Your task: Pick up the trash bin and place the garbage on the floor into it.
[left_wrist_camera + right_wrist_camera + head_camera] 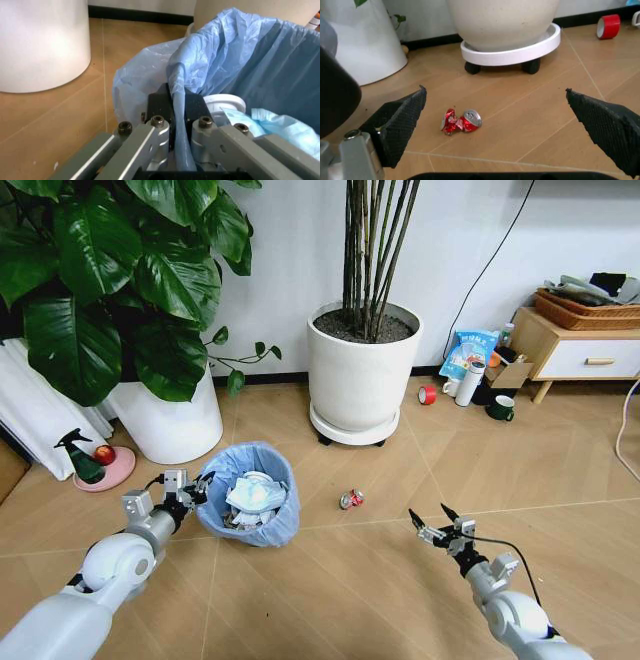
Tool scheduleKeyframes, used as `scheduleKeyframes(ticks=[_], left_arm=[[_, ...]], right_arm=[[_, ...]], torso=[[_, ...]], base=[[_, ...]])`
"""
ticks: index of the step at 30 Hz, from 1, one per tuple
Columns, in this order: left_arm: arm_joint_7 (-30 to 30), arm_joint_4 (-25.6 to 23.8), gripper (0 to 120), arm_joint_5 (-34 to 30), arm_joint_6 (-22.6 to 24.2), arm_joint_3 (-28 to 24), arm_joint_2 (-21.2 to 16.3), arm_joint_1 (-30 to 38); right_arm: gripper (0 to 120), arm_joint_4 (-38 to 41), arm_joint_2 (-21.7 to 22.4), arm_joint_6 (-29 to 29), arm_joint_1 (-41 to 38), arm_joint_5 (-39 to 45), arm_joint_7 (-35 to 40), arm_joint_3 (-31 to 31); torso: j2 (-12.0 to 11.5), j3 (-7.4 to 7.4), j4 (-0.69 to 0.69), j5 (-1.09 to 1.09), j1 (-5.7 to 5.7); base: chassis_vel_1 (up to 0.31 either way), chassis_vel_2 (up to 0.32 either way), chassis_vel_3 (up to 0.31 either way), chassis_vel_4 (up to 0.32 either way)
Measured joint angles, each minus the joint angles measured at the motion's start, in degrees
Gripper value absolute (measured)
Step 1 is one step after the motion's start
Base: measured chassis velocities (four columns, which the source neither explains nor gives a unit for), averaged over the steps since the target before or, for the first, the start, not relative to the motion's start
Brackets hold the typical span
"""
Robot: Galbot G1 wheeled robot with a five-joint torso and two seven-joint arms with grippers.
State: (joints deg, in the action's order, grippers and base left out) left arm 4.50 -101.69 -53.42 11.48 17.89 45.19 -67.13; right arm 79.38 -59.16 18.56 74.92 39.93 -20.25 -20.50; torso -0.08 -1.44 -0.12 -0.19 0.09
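Note:
The trash bin (252, 498), lined with a crinkly light-blue bag, sits left of centre on the floor (380, 580) and holds white tissues and other litter. My left gripper (197, 488) is shut on its near-left rim. The left wrist view shows the left gripper (179, 109) pinching the bag-covered rim of the bin (260, 71), with a white lid (226, 102) inside. A small crushed red-silver piece of garbage (351, 499) lies on the boards right of the bin. My right gripper (436, 521) hangs open to its right and a little nearer. In the right wrist view the garbage (461, 120) lies ahead between the wide-open fingers (402, 120).
Two white plant pots stand behind: one at the left (168, 420), one on a wheeled stand (362, 370). A green spray bottle (80, 455) and pink dish are far left. A red tape roll (427, 394), mugs and a low cabinet (575, 350) are at the back right.

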Motion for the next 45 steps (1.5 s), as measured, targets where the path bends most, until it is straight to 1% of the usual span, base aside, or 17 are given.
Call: scheduleKeyframes(ticks=[6,8,10,13,17,21,24,25,27,29,30,33,34,38,45], left_arm=[[0.0,0.0,0,0.0,0.0,0.0,0.2,-0.1],[0.1,0.0,0,0.1,0.0,-0.2,0.4,0.0],[0.1,0.0,0,0.2,0.0,-0.4,0.7,0.0],[0.1,0.2,0,0.3,0.0,-0.6,1.0,0.1],[0.1,0.3,0,0.4,0.0,-0.8,1.1,0.2],[0.1,0.3,0,0.4,0.0,-1.0,1.1,0.3],[0.1,0.1,0,0.4,0.0,-1.1,1.0,0.4],[0.1,0.1,0,0.4,0.0,-1.1,1.0,0.4],[0.0,0.0,0,0.4,0.0,-1.2,0.9,0.4],[0.0,0.0,0,0.6,0.0,-1.3,0.9,0.2],[0.0,0.0,0,0.6,0.0,-1.3,0.9,0.2],[0.0,-0.1,0,0.7,0.0,-1.3,0.9,0.1],[0.0,-0.1,0,0.7,0.0,-1.3,0.9,0.1],[-0.1,0.0,0,0.7,0.0,-1.2,1.0,0.0],[-0.2,0.5,0,0.7,0.0,-1.1,1.1,0.2]], right_arm=[[100,-0.2,0.0,0.7,0.4,-0.5,-1.3,-0.2],[100,-0.4,0.0,1.2,0.4,-0.9,-1.9,-0.2],[100,-0.8,0.0,2.1,0.5,-2.1,-3.0,0.1],[100,-1.6,-0.2,3.4,0.5,-3.1,-4.2,0.5],[100,-2.7,-0.7,4.5,0.1,-4.4,-5.2,1.2],[100,-3.8,-1.0,5.3,-0.7,-4.8,-5.9,2.4],[100,-8.6,-3.2,5.4,-4.8,-7.1,-8.2,5.4],[100,-8.6,-3.2,5.4,-4.8,-7.1,-8.2,5.4],[100,-13.3,-6.6,5.3,-8.6,-10.4,-8.5,7.7],[100,-17.3,-9.3,5.3,-11.6,-12.2,-8.1,9.4],[100,-17.3,-9.3,5.3,-11.6,-12.2,-8.1,9.4],[100,-23.7,-12.5,6.3,-15.7,-15.8,-7.8,10.5],[100,-23.7,-12.5,6.3,-15.7,-15.8,-7.8,10.5],[100,-29.2,-14.7,7.1,-19.2,-18.8,-6.8,10.4],[100,-32.9,-16.0,7.2,-21.5,-20.2,-6.6,10.5]], torso=[[0.0,-0.02,0.0,0.01,0.01],[0.0,-0.02,0.0,-0.02,0.02],[0.0,-0.02,0.01,0.03,0.02],[0.0,-0.02,0.0,-0.01,0.02],[0.0,-0.03,-0.01,0.03,0.03],[0.0,-0.03,-0.02,0.0,0.03],[0.0,-0.01,0.0,0.0,0.01],[0.0,-0.01,0.0,0.0,0.01],[0.0,-0.01,0.0,0.02,0.01],[0.0,-0.01,0.0,0.0,0.01],[0.0,-0.01,0.0,0.0,0.01],[0.0,-0.02,0.01,0.01,0.02],[0.0,-0.02,0.01,0.01,0.02],[0.0,-0.02,0.0,0.0,0.02],[0.0,-0.02,-0.01,0.01,0.02]], base=[[-0.144,0.154,0.154,-0.146],[-0.149,0.168,0.17,-0.128],[-0.155,0.168,0.159,-0.139],[-0.136,0.12,0.145,-0.109],[-0.1,0.075,0.072,-0.071],[0.009,0.001,-0.026,0.014],[0.014,-0.007,-0.017,0.014],[0.0,0.0,0.0,0.0],[0.0,0.0,0.0,0.0],[0.0,0.0,0.0,0.0],[0.0,0.0,0.0,0.0],[0.0,0.0,0.0,0.0],[0.0,0.0,0.0,0.0],[0.0,0.0,0.0,0.0],[0.0,0.0,0.0,0.0]])
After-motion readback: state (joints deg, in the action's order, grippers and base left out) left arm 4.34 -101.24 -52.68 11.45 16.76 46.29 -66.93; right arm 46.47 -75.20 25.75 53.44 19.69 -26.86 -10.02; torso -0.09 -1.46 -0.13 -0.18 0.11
